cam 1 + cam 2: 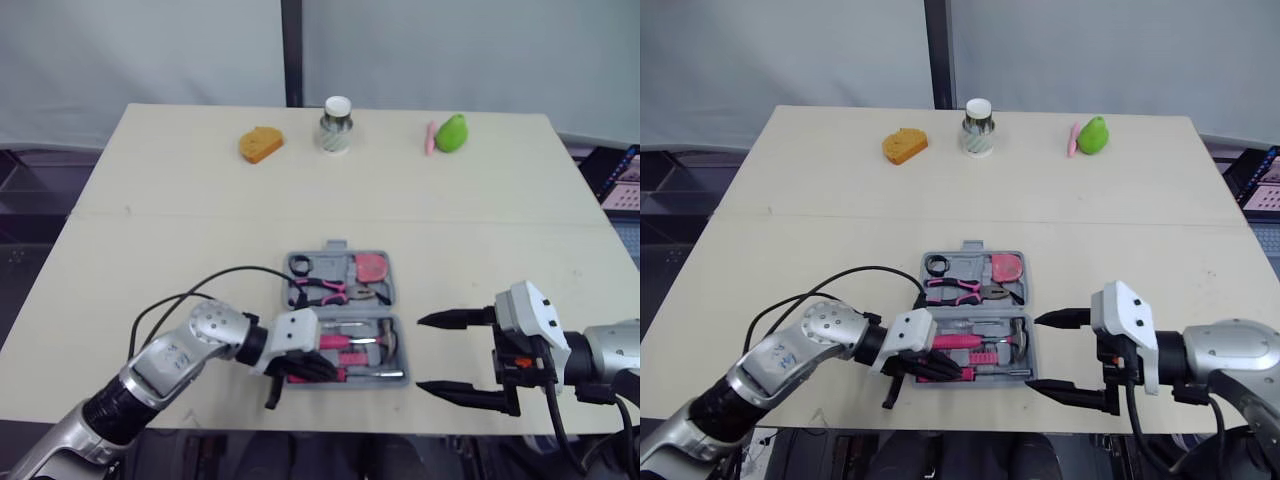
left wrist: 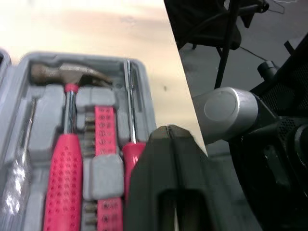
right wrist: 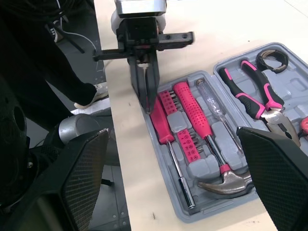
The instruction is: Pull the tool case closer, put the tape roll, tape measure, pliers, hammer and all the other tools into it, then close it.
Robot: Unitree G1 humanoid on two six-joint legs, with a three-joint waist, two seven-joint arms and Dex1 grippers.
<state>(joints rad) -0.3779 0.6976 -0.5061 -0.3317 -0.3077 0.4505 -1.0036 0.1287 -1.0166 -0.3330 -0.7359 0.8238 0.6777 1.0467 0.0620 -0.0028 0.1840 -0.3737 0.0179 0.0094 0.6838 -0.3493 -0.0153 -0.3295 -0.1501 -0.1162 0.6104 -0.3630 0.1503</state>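
Left gripper (image 3: 147, 106) pressed together at pink screwdriver (image 3: 158, 122) in moulded grey tool case (image 3: 294, 94); right gripper (image 1: 420, 352) spread.

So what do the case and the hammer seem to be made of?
Case: grey moulded plastic by the look, matte, with recesses shaped to each tool. Hammer: the head looks like bare steel, dull and a bit tarnished. The shaft is bright and reflective, likely chromed metal. The pink dimpled grip is probably rubber or soft plastic.
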